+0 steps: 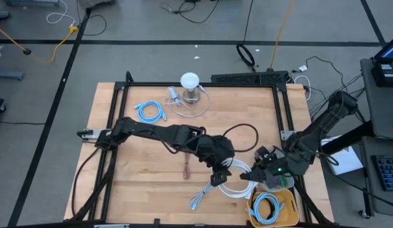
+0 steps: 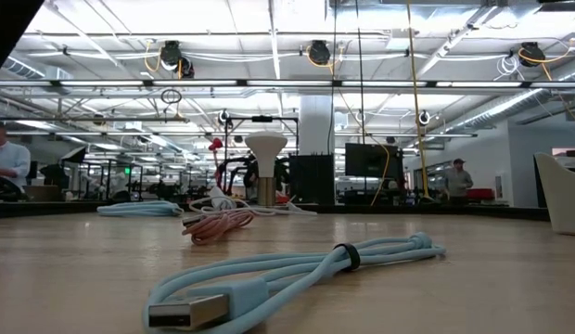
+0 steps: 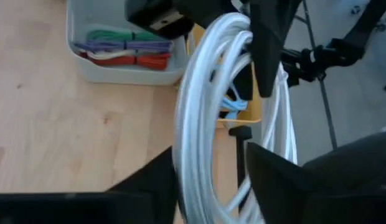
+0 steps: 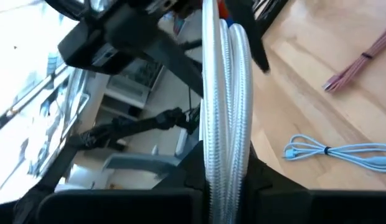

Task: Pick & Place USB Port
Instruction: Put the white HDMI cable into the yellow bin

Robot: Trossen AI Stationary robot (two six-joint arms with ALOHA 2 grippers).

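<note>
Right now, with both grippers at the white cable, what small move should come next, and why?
Probably the left gripper should back away from the white cable coil. Its fingers stand apart around the coil, while the right gripper is shut on it, so the handover looks made. The yellow bin lies just beside the right gripper.

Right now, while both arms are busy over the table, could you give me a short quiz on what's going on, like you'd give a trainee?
1. Which cable stands between the fingers of both the left gripper and the right gripper?
A. the white cable
B. a green cable
C. a black cable
2. True or false: the yellow bin at the table's corner already has a blue cable in it.
3. Fill in: the pink cable is held by no gripper; it lies on the ___.

Key: 1 A; 2 true; 3 table.
</note>
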